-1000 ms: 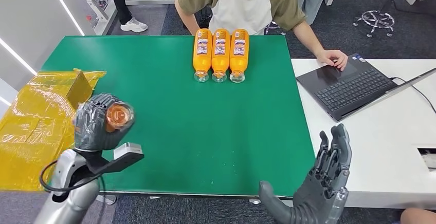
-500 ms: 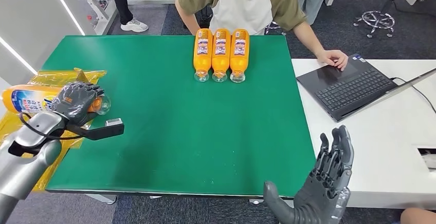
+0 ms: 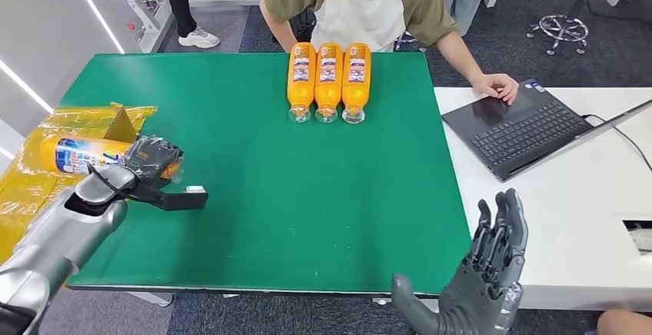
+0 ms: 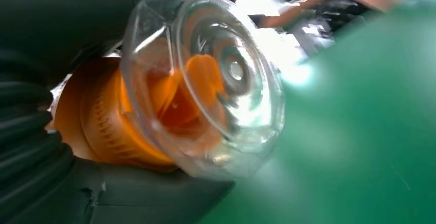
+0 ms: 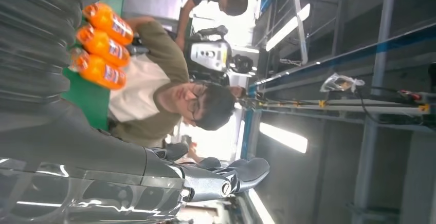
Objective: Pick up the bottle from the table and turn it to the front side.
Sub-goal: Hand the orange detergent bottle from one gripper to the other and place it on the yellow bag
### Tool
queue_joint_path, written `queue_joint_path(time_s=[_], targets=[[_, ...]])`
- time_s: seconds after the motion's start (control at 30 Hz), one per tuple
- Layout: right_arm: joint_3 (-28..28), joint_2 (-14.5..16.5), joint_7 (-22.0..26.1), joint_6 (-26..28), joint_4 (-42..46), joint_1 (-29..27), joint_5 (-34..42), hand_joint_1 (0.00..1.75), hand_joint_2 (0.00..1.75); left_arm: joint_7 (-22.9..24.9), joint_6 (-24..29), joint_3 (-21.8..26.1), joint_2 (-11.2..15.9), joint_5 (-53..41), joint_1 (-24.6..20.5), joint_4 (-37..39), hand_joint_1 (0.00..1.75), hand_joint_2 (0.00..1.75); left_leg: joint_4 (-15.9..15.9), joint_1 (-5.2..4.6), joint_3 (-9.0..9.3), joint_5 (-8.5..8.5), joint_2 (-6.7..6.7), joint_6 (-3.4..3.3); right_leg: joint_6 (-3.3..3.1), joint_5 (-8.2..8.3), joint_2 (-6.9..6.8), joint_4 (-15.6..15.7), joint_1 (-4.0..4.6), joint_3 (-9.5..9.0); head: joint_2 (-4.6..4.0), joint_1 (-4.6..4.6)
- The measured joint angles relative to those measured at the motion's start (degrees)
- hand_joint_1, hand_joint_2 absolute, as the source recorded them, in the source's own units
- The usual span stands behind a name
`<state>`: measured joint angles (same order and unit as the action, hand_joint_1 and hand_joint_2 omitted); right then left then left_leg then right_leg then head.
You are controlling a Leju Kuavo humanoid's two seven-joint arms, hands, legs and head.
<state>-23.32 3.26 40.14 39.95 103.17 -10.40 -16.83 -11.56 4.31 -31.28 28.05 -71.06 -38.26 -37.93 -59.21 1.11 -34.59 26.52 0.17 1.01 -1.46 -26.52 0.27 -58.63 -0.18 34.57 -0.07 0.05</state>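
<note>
Left hand (image 3: 151, 160) grips an orange bottle (image 3: 81, 154) near its cap end, at the left edge of the green table (image 3: 307, 189). Bottle lies roughly level, label side up, its body over a cardboard box wrapped in yellow tape at the table's left side. Dark fingers (image 3: 158, 150) are wrapped over the bottle's neck; the silver left arm comes in from the near left corner. In the left wrist view the clear cap (image 4: 205, 80) sits close to the lens, with the orange neck (image 4: 97, 121) behind it and green table surface beside it.

Right hand (image 3: 480, 273) hangs off the near right corner of the green table, fingers straight and spread, holding nothing, not touching the table.

Three more orange bottles (image 3: 327, 80) lie side by side, touching, at the far edge near the middle, caps pointing toward the robot, labels up. The right wrist view catches them too (image 5: 100, 44).

A person in an olive and white shirt (image 3: 369, 4) leans over the far edge, one hand on a dark laptop (image 3: 523, 126) that sits on a white table (image 3: 584, 220) just beside the green table's right edge.
</note>
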Motion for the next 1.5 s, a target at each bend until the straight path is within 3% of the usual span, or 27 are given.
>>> queue_joint_path(time_s=[0.17,0.4,0.77,0.9,1.1,1.27,1.5], targets=[[1.3,0.9,0.0,0.0,2.3,-1.4,-1.8,0.0,1.75,1.1,-3.2,-3.6,-2.5,-0.6,-1.4,6.5,1.75,1.75,0.0,0.01,0.01,-0.01,-0.03,0.0,0.0,0.0,-0.03,0.0,0.0,-0.01,0.0,0.01],[2.9,1.8,0.0,0.0,3.4,-2.9,-2.0,0.0,1.75,12.5,-9.6,-5.5,-4.1,-1.6,-4.5,12.6,1.75,1.75,0.0,0.02,0.01,-0.01,0.04,0.01,-0.02,0.01,0.04,0.0,0.01,-0.02,0.0,-0.01],[3.1,2.0,0.0,0.0,3.3,-3.0,-1.9,0.0,1.75,12.3,-9.0,-5.5,-2.7,1.0,-5.0,15.4,1.75,1.75,0.0,0.02,-0.01,0.0,0.0,0.01,-0.03,-0.03,0.0,0.0,0.01,-0.02,0.0,0.0],[3.1,2.0,0.0,0.0,3.3,-3.0,-1.9,0.0,1.75,11.9,-8.5,-5.4,-2.7,2.0,-5.0,15.6,0.05,1.75,0.0,0.02,0.0,-0.01,0.0,0.01,-0.03,-0.02,0.0,0.0,0.01,-0.02,0.0,0.01],[3.1,2.0,0.0,0.0,3.2,-3.0,-1.1,0.0,1.75,10.1,-7.9,-3.7,-3.7,7.6,-5.0,15.7,0.0,1.75,0.0,0.01,0.03,-0.01,-0.03,0.01,-0.03,-0.02,-0.02,0.0,0.01,-0.06,0.0,0.01],[3.1,2.1,0.0,0.0,3.2,-3.2,-1.6,0.0,1.75,3.2,-7.7,2.3,-4.8,19.2,-3.5,15.1,0.0,1.75,0.0,0.01,0.06,-0.01,0.0,0.01,-0.04,-0.02,0.0,0.0,0.01,-0.05,0.0,0.01],[3.1,2.4,0.0,0.0,3.4,-3.5,-3.7,0.0,1.75,-0.7,-10.3,7.7,-5.4,26.3,-2.2,12.5,0.0,1.75,0.0,0.01,0.05,-0.01,0.0,0.01,-0.04,-0.02,0.01,0.0,0.01,-0.05,0.0,0.01]])
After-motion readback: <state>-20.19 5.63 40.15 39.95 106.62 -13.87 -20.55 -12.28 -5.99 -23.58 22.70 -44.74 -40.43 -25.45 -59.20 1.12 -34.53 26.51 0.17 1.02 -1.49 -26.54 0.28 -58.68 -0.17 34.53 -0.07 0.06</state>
